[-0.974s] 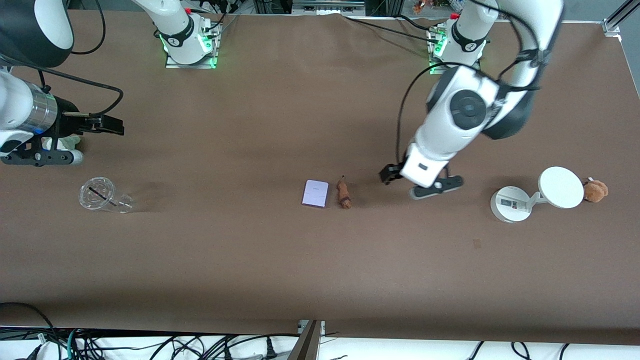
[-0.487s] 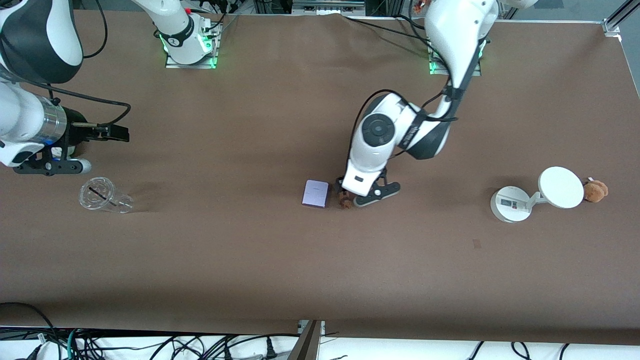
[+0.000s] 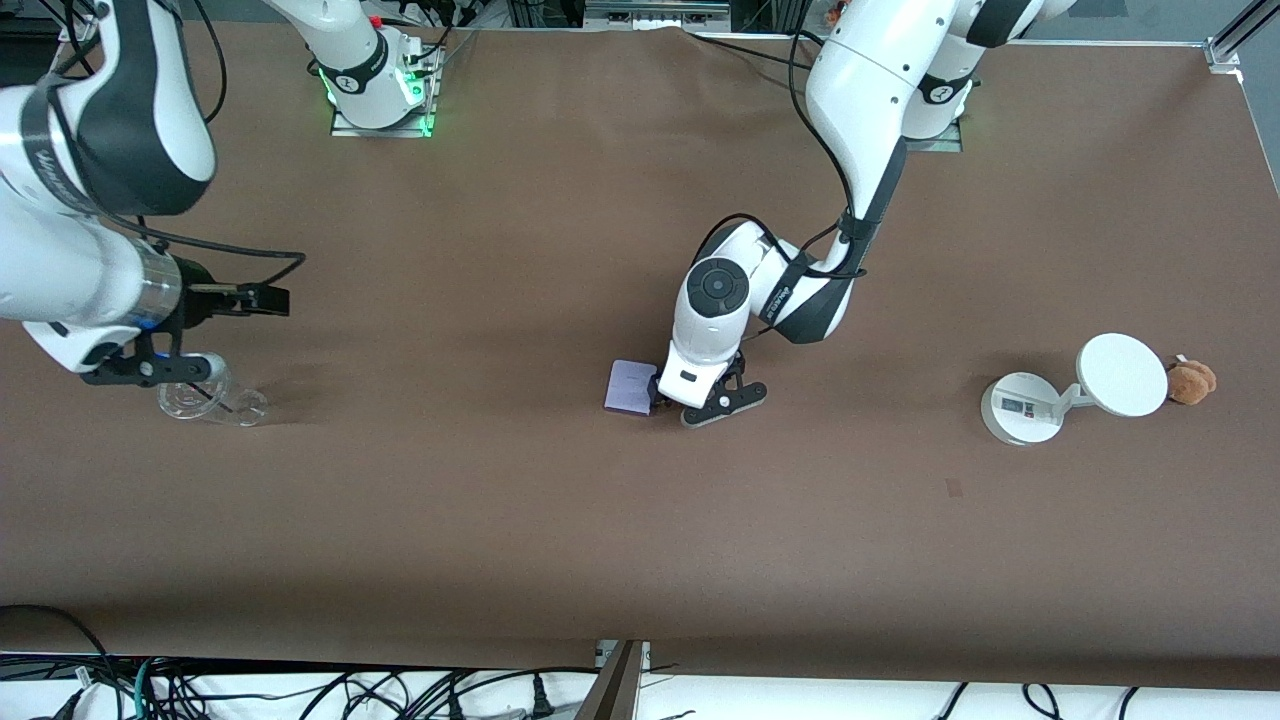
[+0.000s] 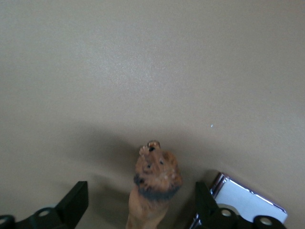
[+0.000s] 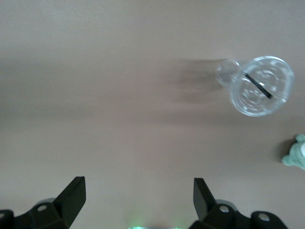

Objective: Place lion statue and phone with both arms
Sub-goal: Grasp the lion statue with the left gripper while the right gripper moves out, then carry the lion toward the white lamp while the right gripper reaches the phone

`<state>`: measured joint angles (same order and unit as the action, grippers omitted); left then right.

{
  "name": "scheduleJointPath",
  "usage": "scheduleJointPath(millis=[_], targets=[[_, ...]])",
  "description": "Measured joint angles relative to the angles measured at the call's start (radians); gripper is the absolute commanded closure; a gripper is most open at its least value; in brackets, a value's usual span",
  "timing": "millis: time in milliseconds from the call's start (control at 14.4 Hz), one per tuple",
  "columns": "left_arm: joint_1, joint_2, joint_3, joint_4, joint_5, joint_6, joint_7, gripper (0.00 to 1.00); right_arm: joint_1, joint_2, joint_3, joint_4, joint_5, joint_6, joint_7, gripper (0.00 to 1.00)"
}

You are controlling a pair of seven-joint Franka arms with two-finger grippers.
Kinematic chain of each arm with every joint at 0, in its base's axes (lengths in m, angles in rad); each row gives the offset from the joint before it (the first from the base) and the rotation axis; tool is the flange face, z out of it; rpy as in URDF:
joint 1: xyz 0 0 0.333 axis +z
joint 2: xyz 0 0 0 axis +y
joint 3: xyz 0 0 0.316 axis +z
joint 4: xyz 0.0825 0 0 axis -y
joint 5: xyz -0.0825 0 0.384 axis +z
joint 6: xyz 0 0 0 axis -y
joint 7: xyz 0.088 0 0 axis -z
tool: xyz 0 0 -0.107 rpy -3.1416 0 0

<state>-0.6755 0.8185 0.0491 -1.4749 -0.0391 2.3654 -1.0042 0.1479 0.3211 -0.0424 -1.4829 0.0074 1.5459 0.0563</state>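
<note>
The lion statue (image 4: pixel 155 183), brown with a dark mane, lies on the table between the open fingers of my left gripper (image 4: pixel 139 195), which do not touch it. In the front view my left gripper (image 3: pixel 692 398) is low over mid-table and hides the statue. The pale-lavender phone (image 3: pixel 630 386) lies flat right beside it, toward the right arm's end; its shiny edge shows in the left wrist view (image 4: pixel 248 205) just outside one finger. My right gripper (image 3: pixel 135 352) hangs open and empty over the right arm's end of the table (image 5: pixel 138 191).
A clear plastic cup (image 3: pixel 200 392) lies under the right hand; it also shows in the right wrist view (image 5: pixel 259 86), with a small green toy (image 5: pixel 296 153) nearby. A white round-based device (image 3: pixel 1020 408) and a tan plush toy (image 3: pixel 1190 381) sit at the left arm's end.
My left arm has swung from near the white device to the lion statue and come down around it. My right arm has shifted toward the cup.
</note>
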Motion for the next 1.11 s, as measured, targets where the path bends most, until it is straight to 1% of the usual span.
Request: scheduleJointPath(millis=[70, 209, 278, 348, 696, 835, 904, 974, 1113], targets=[[0.0, 0.002, 0.001, 0.006, 0.0, 0.0, 0.014, 0.51, 0.015, 0.019, 0.001, -0.001, 0.005, 0.019, 0.005, 0.0], [0.0, 0.002, 0.001, 0.017, 0.0, 0.0, 0.032, 0.79, 0.049, 0.058, 0.003, -0.001, 0.018, 0.057, 0.036, 0.0], [0.0, 0.002, 0.002, 0.024, 0.0, 0.0, 0.036, 0.95, 0.073, 0.077, 0.004, -0.001, 0.026, 0.078, 0.067, 0.0], [0.0, 0.002, 0.001, 0.029, 0.0, 0.0, 0.038, 1.0, 0.1, 0.093, 0.005, -0.001, 0.032, 0.099, 0.098, 0.0], [0.0, 0.002, 0.001, 0.034, 0.0, 0.0, 0.05, 1.0, 0.28, 0.176, 0.01, -0.002, 0.037, 0.235, 0.284, 0.0], [0.003, -0.001, 0.003, 0.043, 0.0, -0.002, 0.067, 1.0, 0.332, 0.215, 0.011, -0.002, 0.037, 0.286, 0.354, 0.0], [0.012, -0.014, 0.006, 0.051, 0.0, -0.019, 0.09, 1.0, 0.345, 0.23, 0.011, -0.002, 0.038, 0.301, 0.373, 0.0], [0.03, -0.039, 0.009, 0.06, 0.0, -0.066, 0.12, 1.0, 0.349, 0.239, 0.011, -0.002, 0.044, 0.31, 0.379, 0.0], [0.094, -0.115, 0.014, 0.065, 0.0, -0.181, 0.226, 1.0, 0.348, 0.249, 0.007, -0.002, 0.088, 0.327, 0.379, 0.0]])
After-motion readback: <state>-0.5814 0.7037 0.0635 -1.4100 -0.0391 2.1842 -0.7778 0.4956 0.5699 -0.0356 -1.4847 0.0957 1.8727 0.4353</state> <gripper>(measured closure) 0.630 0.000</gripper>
